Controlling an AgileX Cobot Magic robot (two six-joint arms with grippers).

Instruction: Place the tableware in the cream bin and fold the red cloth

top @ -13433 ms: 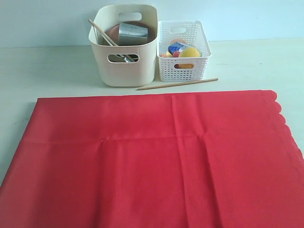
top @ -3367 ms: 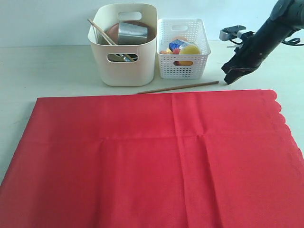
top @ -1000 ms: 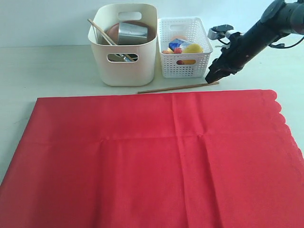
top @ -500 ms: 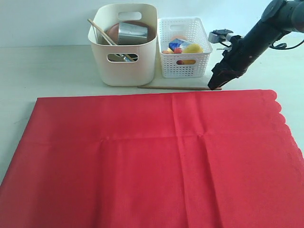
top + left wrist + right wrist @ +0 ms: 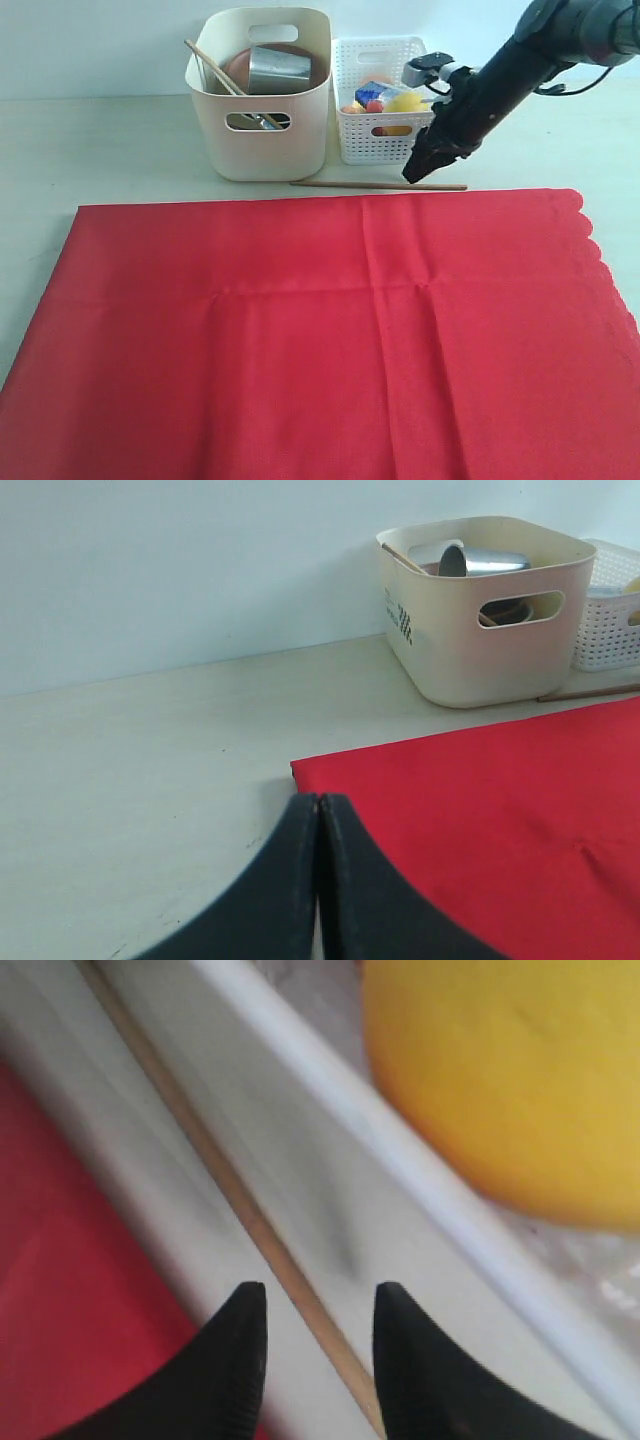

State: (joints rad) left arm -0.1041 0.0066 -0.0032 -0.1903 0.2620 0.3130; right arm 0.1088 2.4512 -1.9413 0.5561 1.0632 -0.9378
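Right gripper (image 5: 414, 174) has moved left along the last chopstick (image 5: 375, 185) — it got nudged flatter. Jaws open, straddling it, no grip yet. It lies on the bench between red cloth (image 5: 320, 330) and cream bin (image 5: 260, 140) — pickup looks next.

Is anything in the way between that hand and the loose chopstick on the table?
Nothing visible. The right hand is down at the chopstick, with its open fingers on either side of it.
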